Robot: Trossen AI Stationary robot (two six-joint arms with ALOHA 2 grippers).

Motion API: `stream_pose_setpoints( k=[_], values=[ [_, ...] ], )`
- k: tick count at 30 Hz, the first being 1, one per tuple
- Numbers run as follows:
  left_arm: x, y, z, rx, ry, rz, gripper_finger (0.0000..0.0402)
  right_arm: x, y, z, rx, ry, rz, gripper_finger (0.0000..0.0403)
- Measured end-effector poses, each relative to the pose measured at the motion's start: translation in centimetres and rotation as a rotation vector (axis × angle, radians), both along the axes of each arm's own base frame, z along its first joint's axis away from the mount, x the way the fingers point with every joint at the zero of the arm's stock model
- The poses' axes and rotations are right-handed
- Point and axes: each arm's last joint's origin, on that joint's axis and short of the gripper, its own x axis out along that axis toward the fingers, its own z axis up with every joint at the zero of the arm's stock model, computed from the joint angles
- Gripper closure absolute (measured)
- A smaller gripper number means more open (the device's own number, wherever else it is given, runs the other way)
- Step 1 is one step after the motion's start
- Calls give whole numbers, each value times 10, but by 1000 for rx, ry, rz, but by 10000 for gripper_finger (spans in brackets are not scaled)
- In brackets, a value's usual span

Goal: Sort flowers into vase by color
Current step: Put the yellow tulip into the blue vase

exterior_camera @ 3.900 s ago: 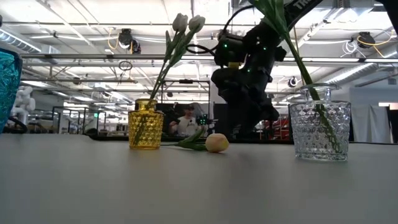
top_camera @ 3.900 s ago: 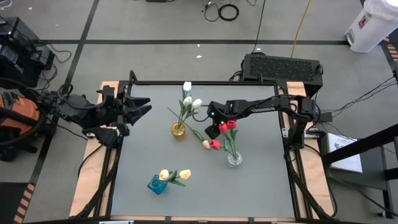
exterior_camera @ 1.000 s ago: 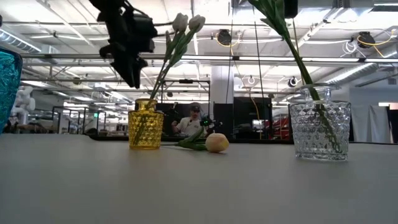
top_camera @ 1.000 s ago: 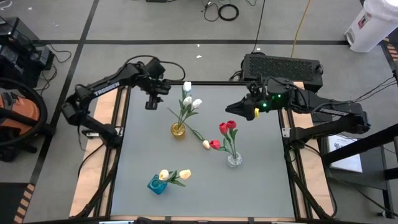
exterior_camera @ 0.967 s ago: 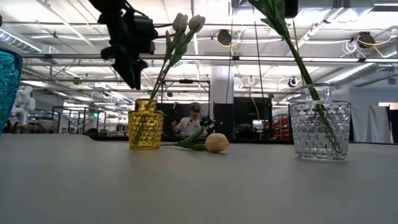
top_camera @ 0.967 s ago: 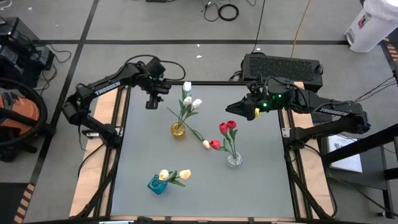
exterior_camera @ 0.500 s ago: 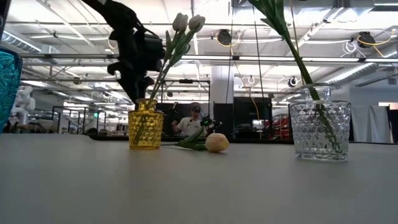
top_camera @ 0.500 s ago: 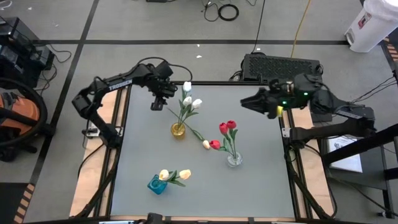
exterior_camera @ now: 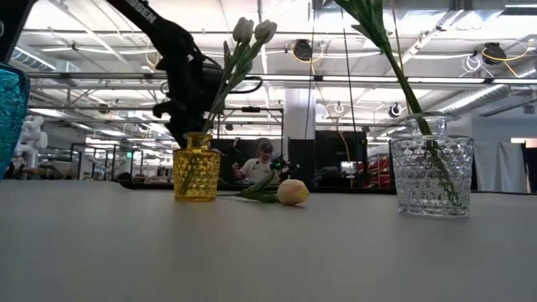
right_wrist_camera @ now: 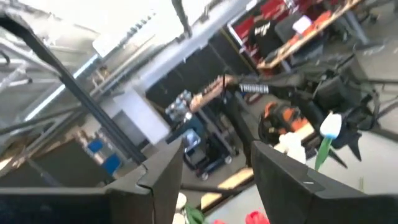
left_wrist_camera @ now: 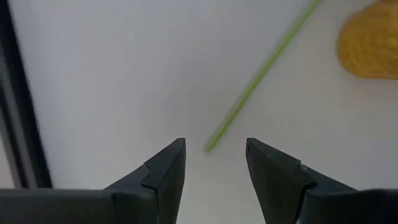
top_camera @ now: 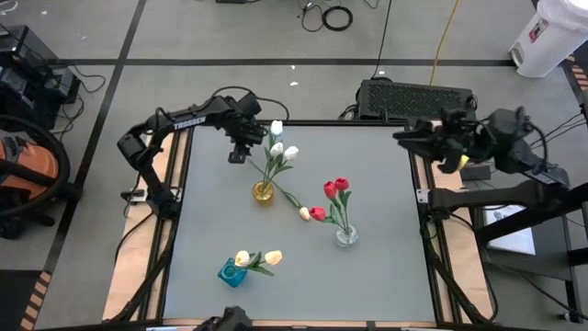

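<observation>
Grey tabletop (top_camera: 230,211) holds three vases of flowers (top_camera: 280,152); a stray tulip (top_camera: 304,212) lies between the yellow vase (top_camera: 264,192) and the clear vase (top_camera: 346,235). Left gripper (top_camera: 237,154), fingers apart and empty, hovers just left of the white blooms. Right gripper (top_camera: 404,134), also open, waits at the far right edge, well apart

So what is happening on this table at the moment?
A two-armed robot is sorting tulips by color. White ones stand in the yellow vase, red in the clear vase, yellow in the blue vase. One tulip lies on the table. The left gripper hovers, jaws open, beside the white tulips; the right gripper waits at the table's edge.
</observation>
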Motion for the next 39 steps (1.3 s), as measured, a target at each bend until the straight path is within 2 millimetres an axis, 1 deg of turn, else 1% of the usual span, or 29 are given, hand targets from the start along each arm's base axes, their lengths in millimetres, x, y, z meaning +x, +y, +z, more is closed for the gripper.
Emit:
stream_pose_setpoints(
  k=[6, 11, 14, 17, 22, 25, 31, 39],
  values=[
    [-3, 15, -14, -37, -4, 59, 227, -18, 1, 4, 23, -62, -80, 220],
    [-4, 21, -36, -102, 76, 72, 227, -21, 1, 6, 26, -83, -86, 220],
    [-3, 20, -43, -121, 91, 48, 227, -20, 1, 7, 22, -95, -86, 220],
    [2, 15, -43, -122, 80, -3, 227, -18, 0, 7, 19, -88, -87, 220],
    [8, 9, -43, -79, 78, -149, 227, -16, 0, 7, -3, -79, -91, 220],
    [12, 10, -46, -65, 67, -146, 227, -16, 0, 6, -7, -78, -92, 220],
    [14, 8, -52, -60, 110, -137, 227, -16, 0, 6, -11, -77, -93, 220],
    [16, 6, -53, -46, 118, -143, 227, -16, 0, 7, -23, -77, -95, 220]
  ],
)
